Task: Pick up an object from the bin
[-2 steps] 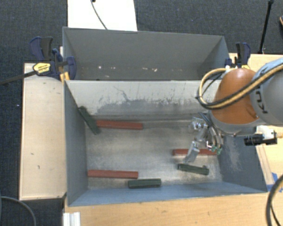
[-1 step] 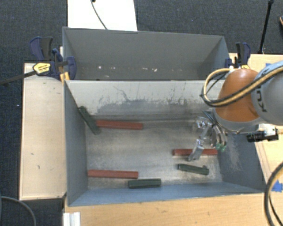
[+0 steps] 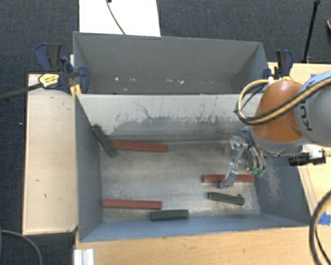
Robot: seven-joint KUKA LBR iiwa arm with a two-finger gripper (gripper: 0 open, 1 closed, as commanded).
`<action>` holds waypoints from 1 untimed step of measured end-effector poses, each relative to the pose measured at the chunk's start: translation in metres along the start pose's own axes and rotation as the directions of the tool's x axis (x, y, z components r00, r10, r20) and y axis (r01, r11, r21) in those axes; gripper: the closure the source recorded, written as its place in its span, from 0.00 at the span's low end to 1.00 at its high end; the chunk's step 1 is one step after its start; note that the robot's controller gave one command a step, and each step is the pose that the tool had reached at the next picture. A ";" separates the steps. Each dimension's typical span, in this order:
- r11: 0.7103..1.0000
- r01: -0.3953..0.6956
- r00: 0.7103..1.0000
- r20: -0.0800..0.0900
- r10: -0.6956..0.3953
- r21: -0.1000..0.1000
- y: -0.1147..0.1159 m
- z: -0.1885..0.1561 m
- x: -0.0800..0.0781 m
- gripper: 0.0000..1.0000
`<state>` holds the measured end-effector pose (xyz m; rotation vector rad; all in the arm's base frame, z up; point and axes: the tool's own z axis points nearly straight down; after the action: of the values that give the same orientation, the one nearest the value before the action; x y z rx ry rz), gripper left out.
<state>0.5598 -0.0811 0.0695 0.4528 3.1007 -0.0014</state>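
My gripper [image 3: 232, 176] hangs low over the red bar [image 3: 212, 178] at the bin's [image 3: 154, 65] right side, likely chosen because it lies flat, clear of the walls. I cannot tell whether the gripper is open or closed. A dark bar [image 3: 226, 198] lies just beside.

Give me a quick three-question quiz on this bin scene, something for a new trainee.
1. True or false: the gripper hangs over the left half of the bin.
2. How many dark green bars lie in the bin? A two, B three, C five.
3. Fill in: the bar under the gripper is ____ in colour.
Key: 1 false, it is over the right half; 2 B; 3 red-brown.
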 end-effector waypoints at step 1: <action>1.000 0.001 1.000 0.000 -0.001 0.000 0.000 0.000 0.000 1.00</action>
<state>0.5598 -0.0810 0.0697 0.4507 3.1012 -0.0014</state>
